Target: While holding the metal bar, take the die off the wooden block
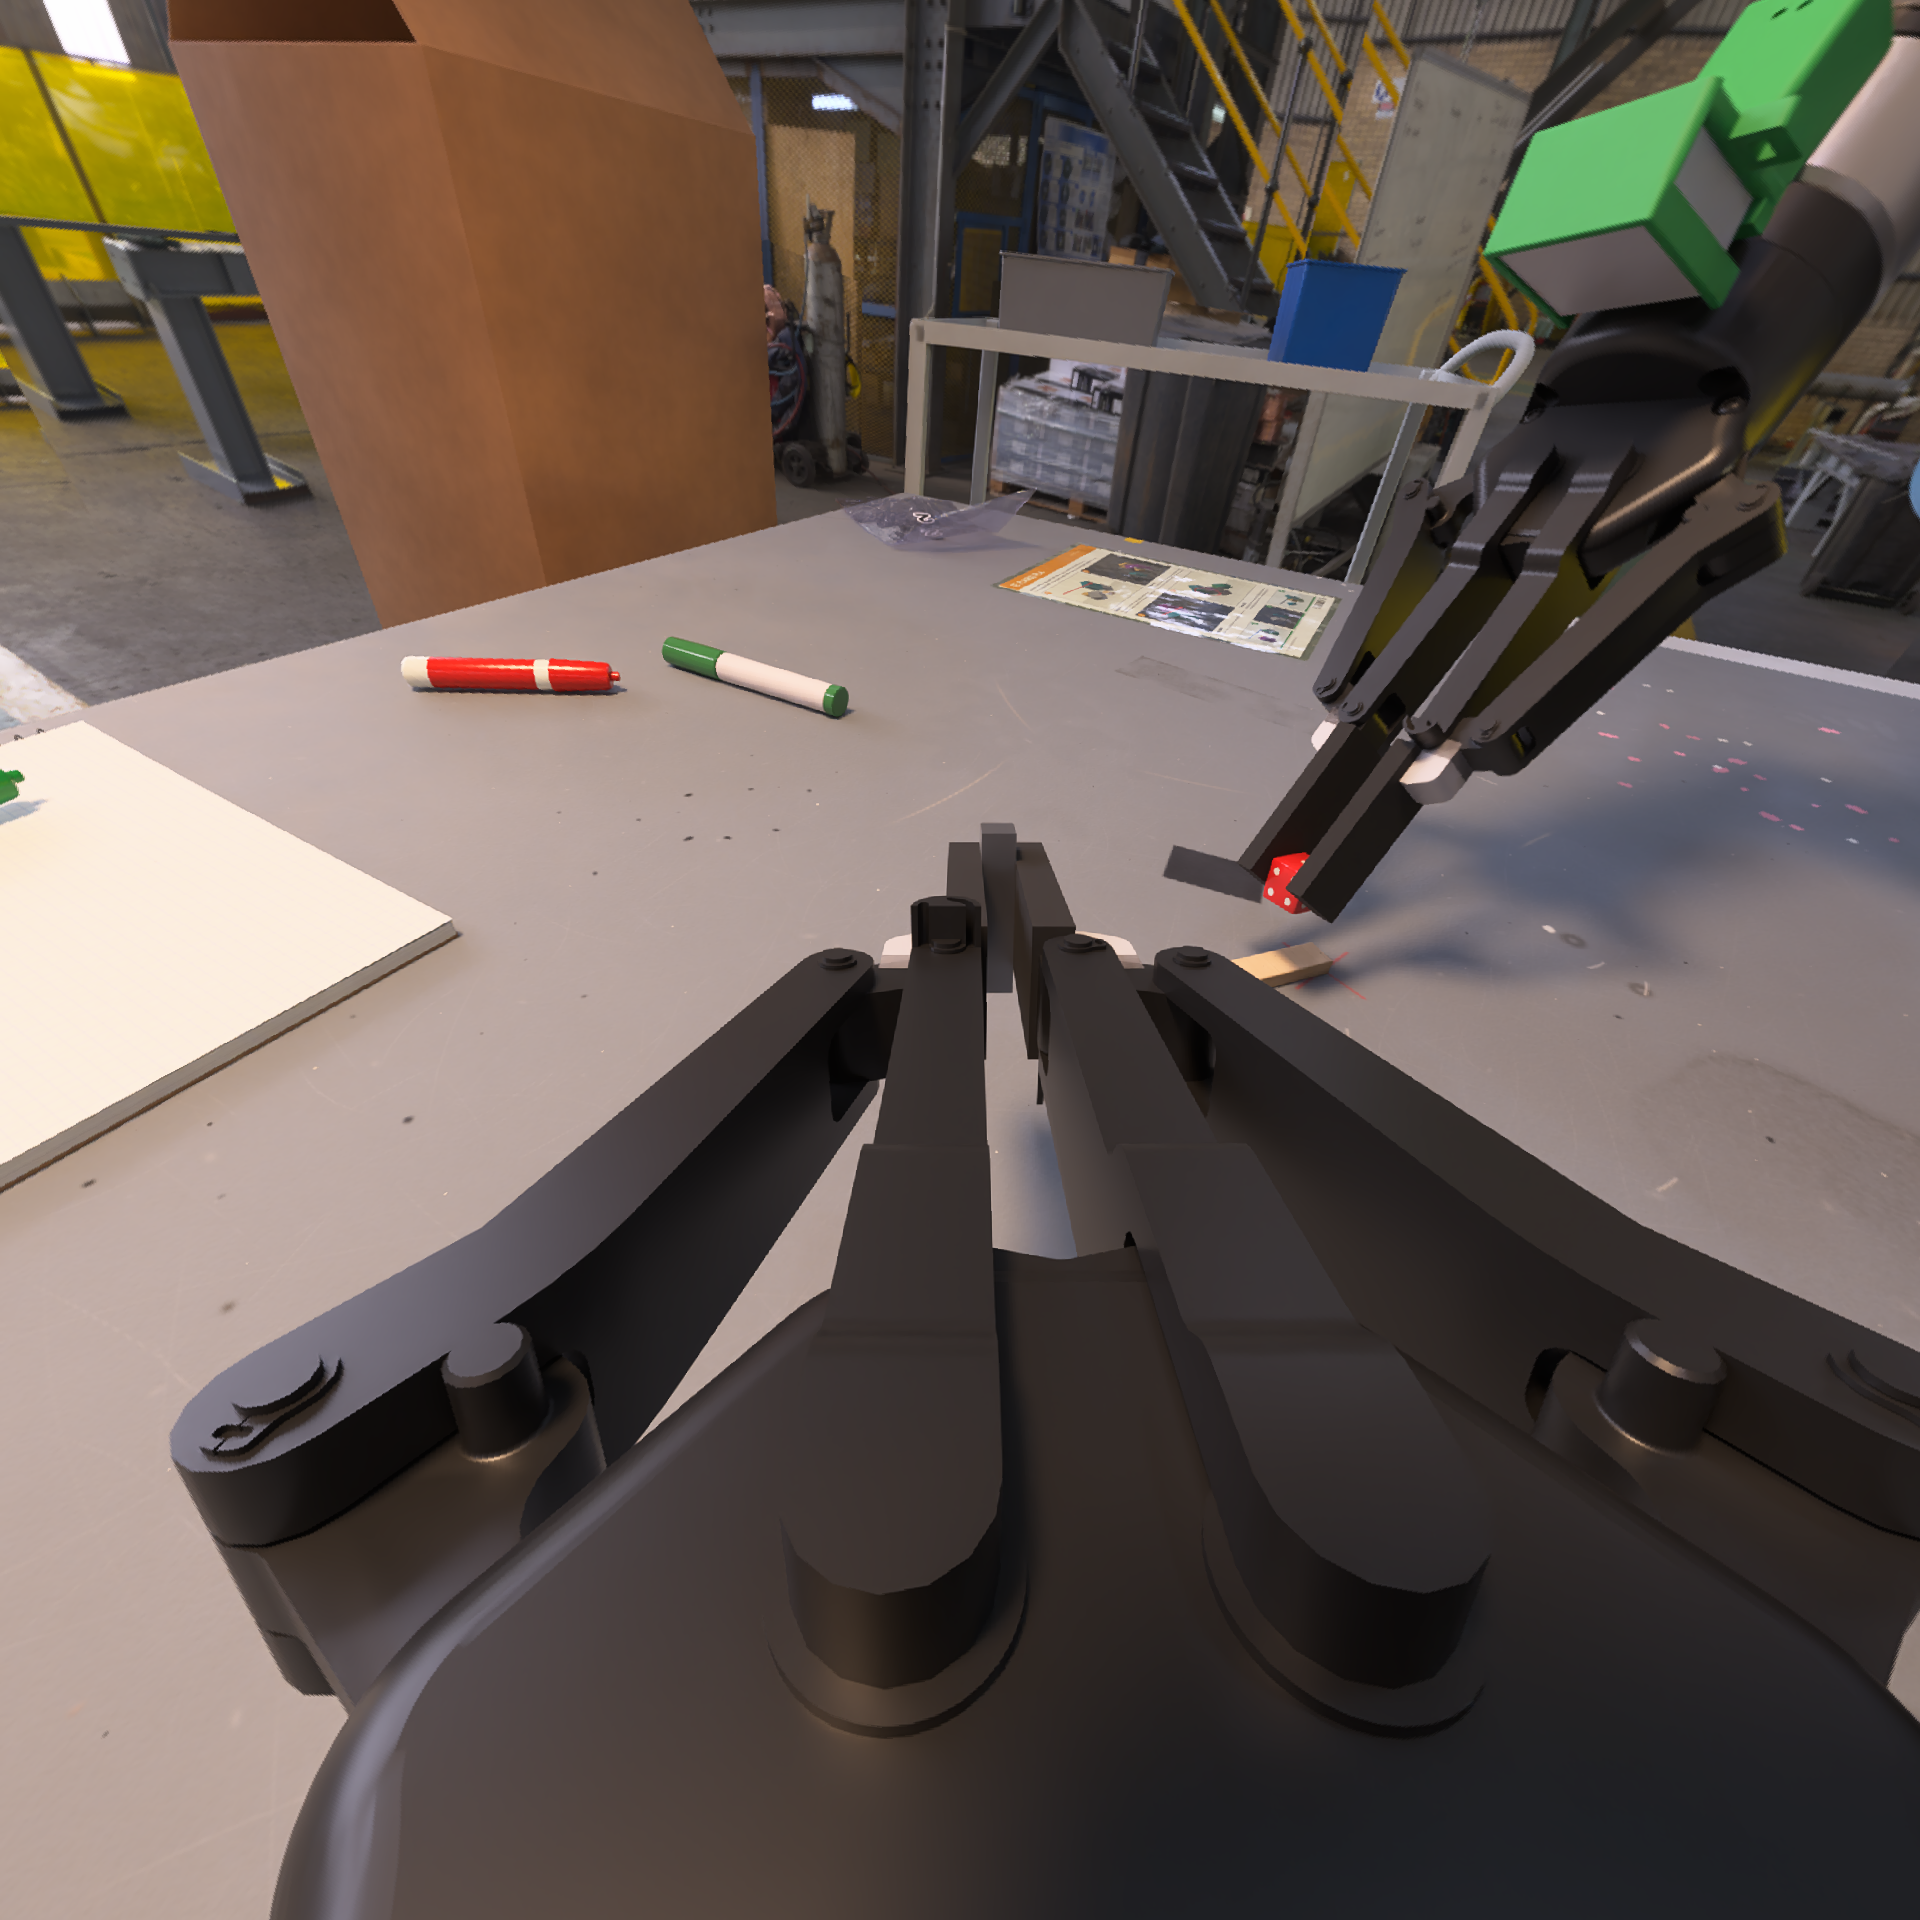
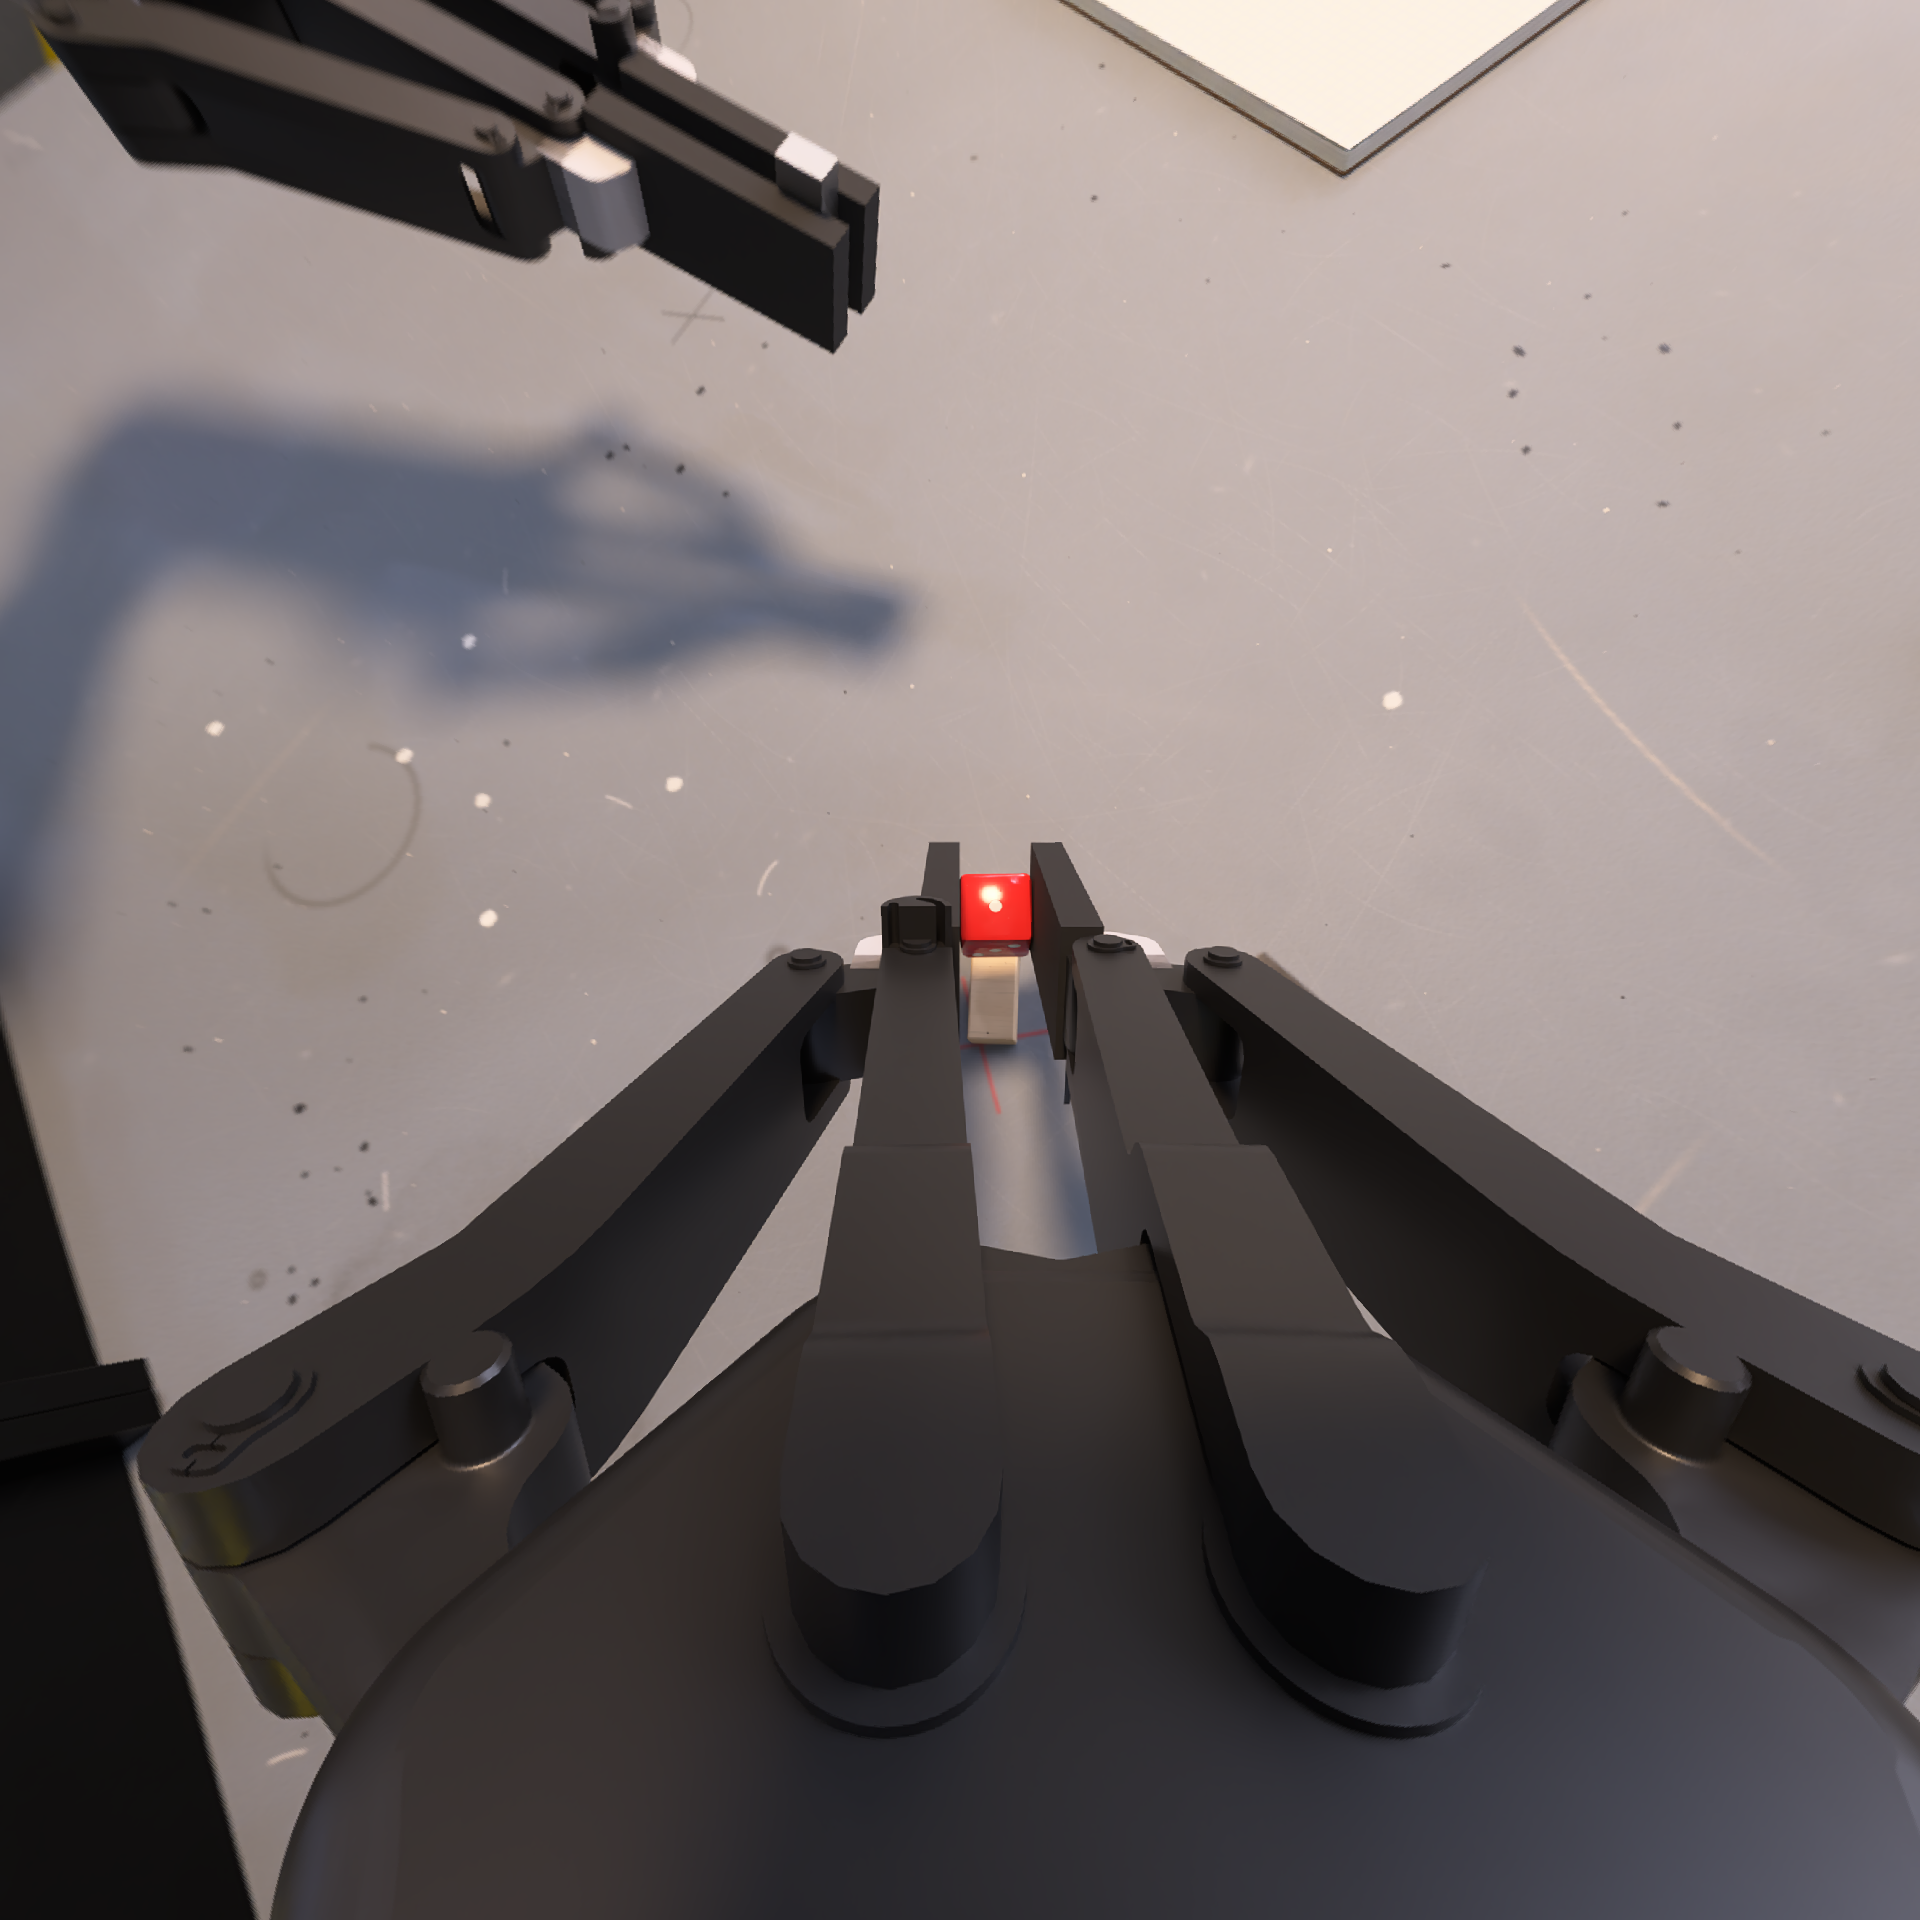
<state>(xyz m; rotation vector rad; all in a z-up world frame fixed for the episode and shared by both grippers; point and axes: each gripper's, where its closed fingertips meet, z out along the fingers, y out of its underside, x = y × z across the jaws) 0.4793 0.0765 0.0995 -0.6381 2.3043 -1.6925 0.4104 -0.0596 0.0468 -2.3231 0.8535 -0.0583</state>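
Observation:
My left gripper (image 1: 995,862) is shut on a thin grey metal bar (image 1: 998,935) and holds it above the grey table (image 1: 727,935). The left gripper also shows at the top left of the right wrist view (image 2: 852,260), with its fingers together. My right gripper (image 2: 994,871) is shut on a red die with white dots (image 2: 994,906). It holds the die a little above a small wooden block (image 2: 992,997) that lies on the table. In the left wrist view the right gripper (image 1: 1299,888), the die (image 1: 1286,883) and the block (image 1: 1283,964) are to the right of my left fingers.
A red marker (image 1: 509,673) and a green-and-white marker (image 1: 755,675) lie farther back. A white pad (image 1: 177,914) lies at the left, and shows in the right wrist view (image 2: 1340,62). A tall cardboard box (image 1: 499,312), a clear bag (image 1: 935,514) and a printed sheet (image 1: 1169,597) are at the far edge.

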